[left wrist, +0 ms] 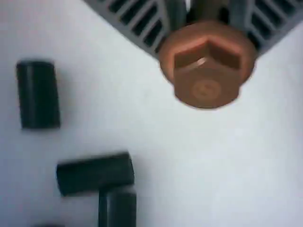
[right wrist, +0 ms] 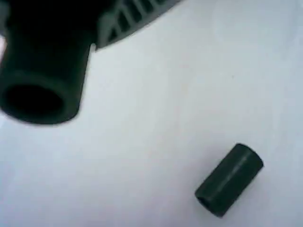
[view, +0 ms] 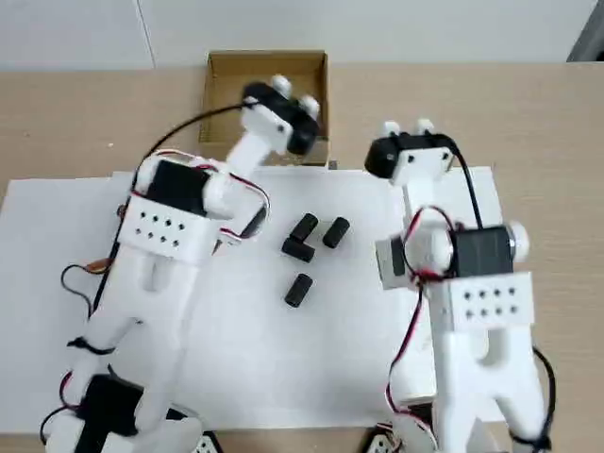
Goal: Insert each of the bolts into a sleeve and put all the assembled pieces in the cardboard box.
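Holding one bolt (left wrist: 207, 66): left claw (left wrist: 204, 19), its grey ribbed fingers (left wrist: 135, 19) closed on the piece behind the head, hovering at the near rim of the cardboard box (view: 267, 64).

Bolt: copper-brown, smooth and matte, with a hexagonal head seated on a round flange. A faint embossed mark sits on the head face, too blurred to read.

Right claw (right wrist: 52, 33): closed round one sleeve (right wrist: 42, 90), held off the right near corner of the cardboard box. This sleeve is black and matte, a short cylinder with a dark hollow bore at its open end.

Loose sleeves (view: 336, 232): four, of the same black tubular form. They lie on their sides in a small cluster just on the near side of the cardboard box, and two of them touch in an L.

White sheet (view: 236, 359): smooth paper under the cluster, its far edge reaching the cardboard box.

Surface (view: 57, 123): pale wood-grain, carrying sheet and box.

Cardboard box: plain brown board, rectangular, open-topped.
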`<state>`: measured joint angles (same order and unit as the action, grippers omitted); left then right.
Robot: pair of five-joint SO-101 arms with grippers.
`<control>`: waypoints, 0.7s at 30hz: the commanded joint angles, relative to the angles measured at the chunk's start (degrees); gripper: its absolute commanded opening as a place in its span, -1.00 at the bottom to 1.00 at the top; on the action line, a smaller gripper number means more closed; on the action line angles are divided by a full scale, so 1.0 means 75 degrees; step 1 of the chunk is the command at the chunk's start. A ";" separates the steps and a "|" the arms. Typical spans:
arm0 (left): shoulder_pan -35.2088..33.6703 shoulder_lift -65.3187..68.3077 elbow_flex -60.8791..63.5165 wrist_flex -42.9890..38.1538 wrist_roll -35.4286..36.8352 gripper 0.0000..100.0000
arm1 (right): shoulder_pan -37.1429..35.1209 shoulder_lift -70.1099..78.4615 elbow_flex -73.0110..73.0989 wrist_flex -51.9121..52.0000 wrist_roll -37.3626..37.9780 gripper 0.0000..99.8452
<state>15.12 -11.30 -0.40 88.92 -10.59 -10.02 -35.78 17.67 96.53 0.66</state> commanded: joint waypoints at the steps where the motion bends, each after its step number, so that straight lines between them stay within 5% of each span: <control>1: -0.0047 -0.0727 0.0322 -0.0363 0.1102 -0.99 | -0.0018 -0.0897 0.0516 -0.0369 -0.0223 -1.00; 8: -0.0105 -0.1641 0.1788 -0.1172 0.2579 -0.99 | -0.0029 -0.2866 0.2520 -0.1987 -0.0258 -1.00; 21: -0.0082 -0.4255 0.5468 -0.4372 0.4677 -0.99 | -0.0510 -0.4765 0.5345 -0.3979 -0.0258 -1.00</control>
<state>14.59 -37.32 37.58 61.23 22.20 -11.43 -69.27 56.09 69.19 -0.66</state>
